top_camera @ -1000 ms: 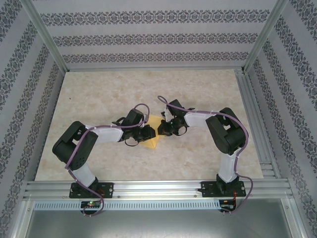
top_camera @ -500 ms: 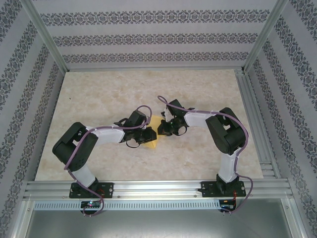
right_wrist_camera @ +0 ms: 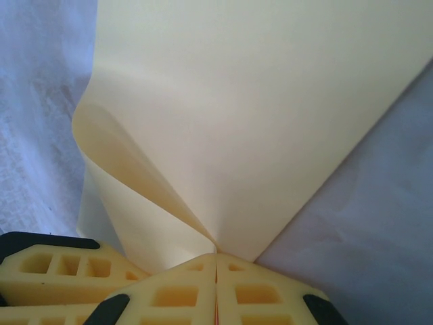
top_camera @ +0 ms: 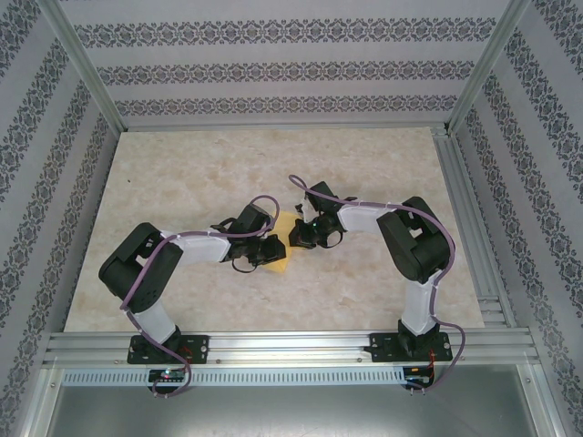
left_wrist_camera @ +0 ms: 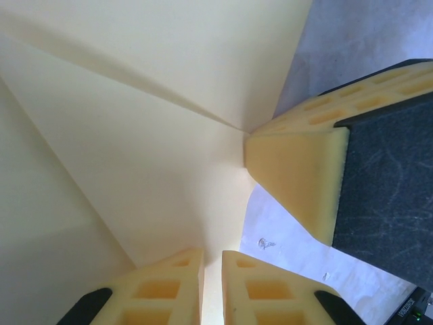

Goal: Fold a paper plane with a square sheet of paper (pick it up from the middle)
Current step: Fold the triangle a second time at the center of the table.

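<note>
Left gripper (left_wrist_camera: 212, 264) part open at thin yellow-orange creased paper sheet (left_wrist_camera: 135, 169); right gripper (right_wrist_camera: 216, 265) clamping the same sheet

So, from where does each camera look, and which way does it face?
Top external: above and behind the bases, facing down at the table; both arms show, left gripper and right gripper meeting at the paper.
Left wrist: on the left arm, facing along its fingers, part open at the paper; the right gripper's finger shows too.
Right wrist: on the right arm, facing along its fingers, shut on a paper fold.
Shared: all three see the paper.
</note>
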Robot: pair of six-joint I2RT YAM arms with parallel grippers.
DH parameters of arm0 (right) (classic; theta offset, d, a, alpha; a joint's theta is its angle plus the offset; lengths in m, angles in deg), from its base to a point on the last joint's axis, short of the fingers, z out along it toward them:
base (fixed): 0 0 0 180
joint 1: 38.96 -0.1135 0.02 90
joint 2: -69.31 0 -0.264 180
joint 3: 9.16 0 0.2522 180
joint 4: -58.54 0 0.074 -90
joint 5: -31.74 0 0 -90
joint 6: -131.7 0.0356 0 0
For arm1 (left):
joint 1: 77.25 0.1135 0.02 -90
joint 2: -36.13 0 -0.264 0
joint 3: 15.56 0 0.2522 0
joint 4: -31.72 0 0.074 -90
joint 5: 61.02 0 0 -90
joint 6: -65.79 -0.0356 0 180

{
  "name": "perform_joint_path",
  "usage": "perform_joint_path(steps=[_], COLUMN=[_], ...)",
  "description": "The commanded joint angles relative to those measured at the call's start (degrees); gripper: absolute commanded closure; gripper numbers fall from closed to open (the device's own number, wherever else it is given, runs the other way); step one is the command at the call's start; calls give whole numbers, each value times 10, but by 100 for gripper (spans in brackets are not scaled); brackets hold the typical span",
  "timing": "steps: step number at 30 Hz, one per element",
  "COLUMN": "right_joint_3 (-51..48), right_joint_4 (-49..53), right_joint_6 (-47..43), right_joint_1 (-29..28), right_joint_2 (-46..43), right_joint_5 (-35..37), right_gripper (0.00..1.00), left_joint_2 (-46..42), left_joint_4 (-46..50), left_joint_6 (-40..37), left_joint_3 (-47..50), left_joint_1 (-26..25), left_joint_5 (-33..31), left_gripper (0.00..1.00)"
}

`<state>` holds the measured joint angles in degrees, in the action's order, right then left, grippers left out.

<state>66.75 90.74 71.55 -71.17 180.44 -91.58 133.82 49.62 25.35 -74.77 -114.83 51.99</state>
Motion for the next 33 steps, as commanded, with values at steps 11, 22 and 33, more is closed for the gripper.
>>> perform_joint_path(steps=[11,22,33], right_joint_3=[12,-14,9], right_joint_4=[8,22,9], right_joint_6=[-4,6,13], right_joint_1=[2,-12,-35], right_joint_2=[-7,-84,-23], right_joint_5=[32,61,35], right_gripper=[82,82,89], left_joint_2=[16,27,29], left_joint_4=[48,64,51], left_joint_6=[-6,-5,-11], left_joint_3=[-8,-11,-14], left_joint_1=[-6,-9,-11], left_joint_5=[-27,-38,-25], left_gripper=[88,89,90])
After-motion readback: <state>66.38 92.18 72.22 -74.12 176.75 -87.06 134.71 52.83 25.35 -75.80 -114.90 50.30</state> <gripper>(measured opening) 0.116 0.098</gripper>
